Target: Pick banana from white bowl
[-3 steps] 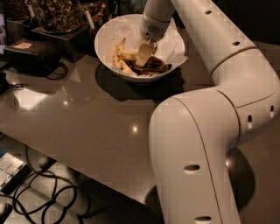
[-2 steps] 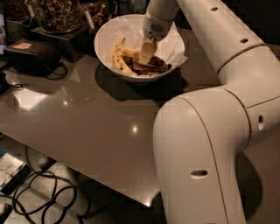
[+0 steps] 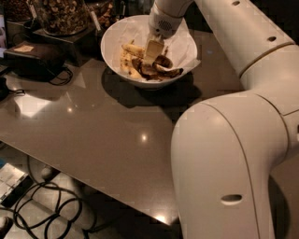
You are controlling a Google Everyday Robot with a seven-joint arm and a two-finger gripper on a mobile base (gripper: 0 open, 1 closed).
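Observation:
The white bowl [image 3: 112, 44], lined with crumpled white paper, stands at the back of the brown table. Yellow banana pieces and dark peel scraps [image 3: 163, 70] lie in it. The longest yellow piece, which I take for the banana [image 3: 127, 65], lies along the bowl's left side. My gripper [image 3: 152, 55] reaches down from above into the middle of the bowl, among the pieces and just right of the banana. I cannot tell whether it touches or holds anything.
A glass jar of brown nuts [image 3: 60, 14] stands on a dark stand behind the bowl's left side. A black device with a cable [image 3: 32, 56] sits at the far left. My arm's large white segments [image 3: 233, 154] fill the right. Cables [image 3: 42, 210] lie on the floor below the table's edge.
The gripper stays over the middle of the bowl, shifted slightly. The big lower arm segment has swung to the right. The bowl's contents look slightly shifted.

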